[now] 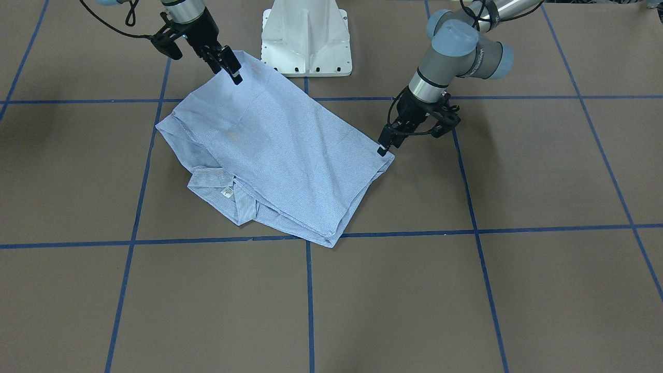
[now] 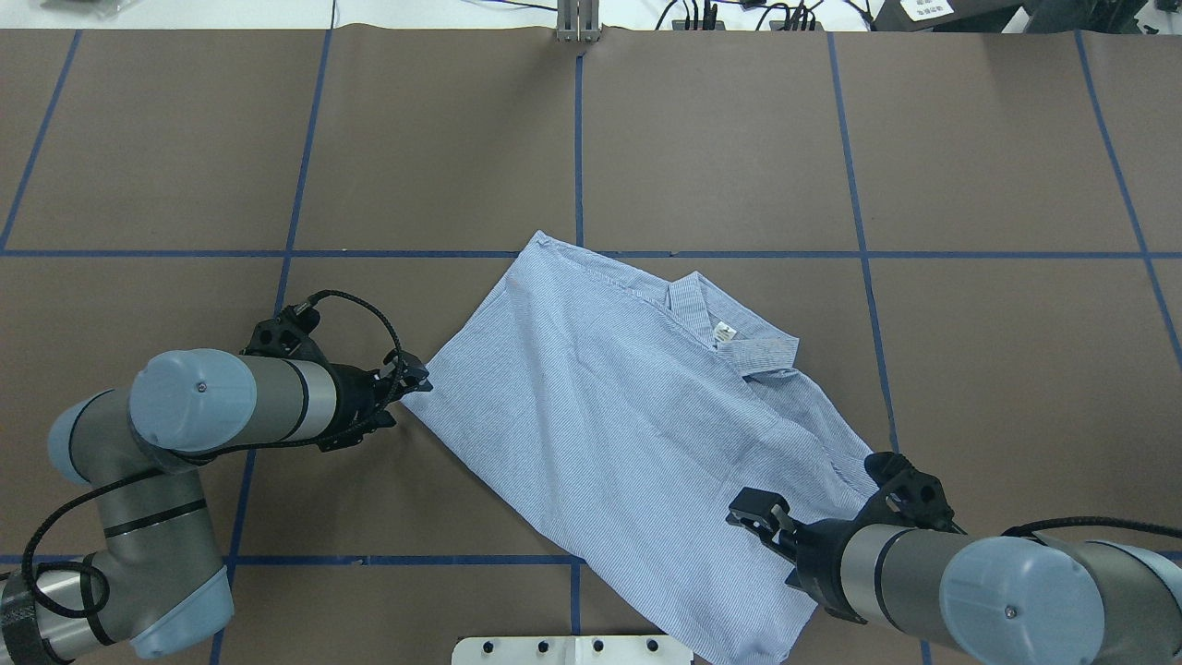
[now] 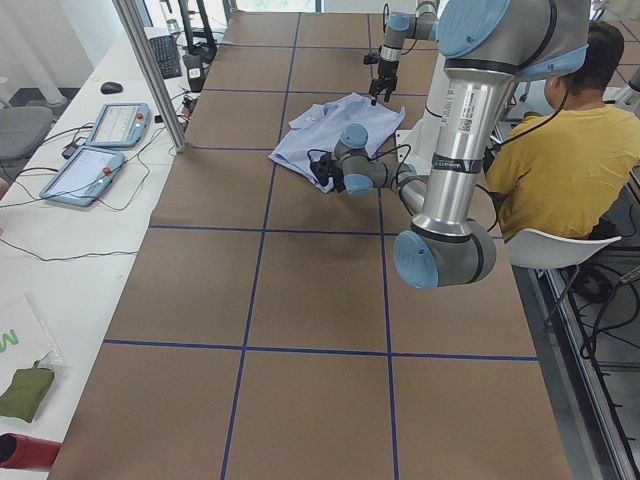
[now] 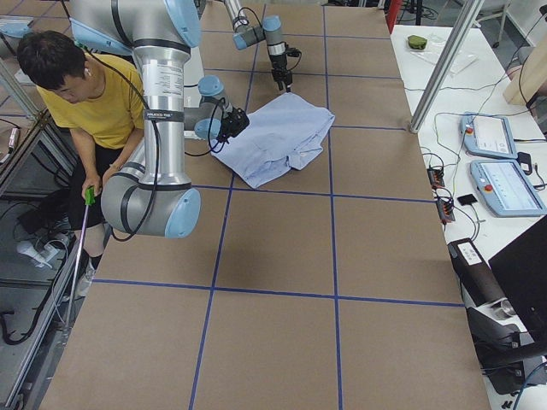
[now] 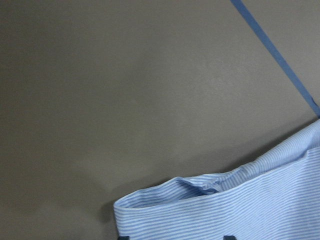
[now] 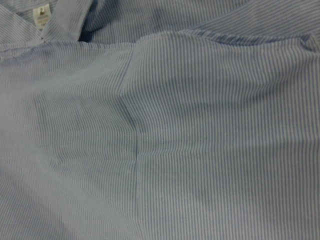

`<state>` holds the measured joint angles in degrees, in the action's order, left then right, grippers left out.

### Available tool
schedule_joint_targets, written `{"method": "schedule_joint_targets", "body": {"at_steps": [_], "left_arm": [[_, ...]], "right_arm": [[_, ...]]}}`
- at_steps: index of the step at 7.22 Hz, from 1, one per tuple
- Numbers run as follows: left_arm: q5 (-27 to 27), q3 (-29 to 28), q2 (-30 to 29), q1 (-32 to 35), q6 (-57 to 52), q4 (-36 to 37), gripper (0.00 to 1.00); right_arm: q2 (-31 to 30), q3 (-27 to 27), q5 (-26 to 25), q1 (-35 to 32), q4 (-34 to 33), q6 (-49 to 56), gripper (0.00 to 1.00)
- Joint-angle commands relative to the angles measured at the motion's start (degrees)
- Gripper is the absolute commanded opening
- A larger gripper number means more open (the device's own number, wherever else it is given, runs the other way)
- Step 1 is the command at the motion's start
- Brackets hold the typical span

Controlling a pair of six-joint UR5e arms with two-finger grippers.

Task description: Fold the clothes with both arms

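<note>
Overhead exterior: fixed behind robot, high, looks forward and down. Whole shirt mid-frame, left arm on frame's left.
Front-facing: across table, steep down, faces pedestal base at top edge. Sides mirrored versus overhead.
Exterior left, exterior right: opposite table ends, look along table, shirt far and small. Both catch seated person.
Left wrist: very near, shirt's edge plus bare table.
Right wrist: nearer still, frame all fabric. Neck label also in overhead and front-facing.

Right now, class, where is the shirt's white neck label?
In the overhead view, the white neck label sits inside the collar at the far edge of the shirt, right of centre.
</note>
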<state>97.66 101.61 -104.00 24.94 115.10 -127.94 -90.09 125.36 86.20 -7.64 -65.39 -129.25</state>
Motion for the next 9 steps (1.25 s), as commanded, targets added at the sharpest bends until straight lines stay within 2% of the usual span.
{"method": "schedule_joint_targets", "body": {"at_steps": [1,3,5,6,7,9], "left_arm": [[-0.1,-0.45,-1.11,-0.51,0.12,0.06,0.67],[-0.19,-0.54,-1.38,-0.86,0.82,0.06,0.36],[-2.02,-2.55,-3.13,-1.56,0.74,0.15,0.36],[-2.12,-2.56,-3.23,-1.56,0.83,0.15,0.22],[-2.04,-2.47,-3.14,-1.56,0.57,0.15,0.0],[-2.21,-2.65,-3.23,0.7,-2.49,0.15,0.0]], "right_arm": [[-0.26,-1.34,0.02,-2.55,-0.09,0.14,1.0],[-0.44,-1.43,0.02,-2.91,-0.09,0.14,1.0],[-0.35,-1.52,0.02,-2.99,-0.09,0.14,1.0],[-0.35,-1.78,0.02,-3.26,-0.09,0.14,1.0],[-0.35,-1.78,0.02,-3.35,-0.17,0.14,1.0],[-0.17,-1.7,0.02,-3.7,-1.14,0.14,1.0]]}}
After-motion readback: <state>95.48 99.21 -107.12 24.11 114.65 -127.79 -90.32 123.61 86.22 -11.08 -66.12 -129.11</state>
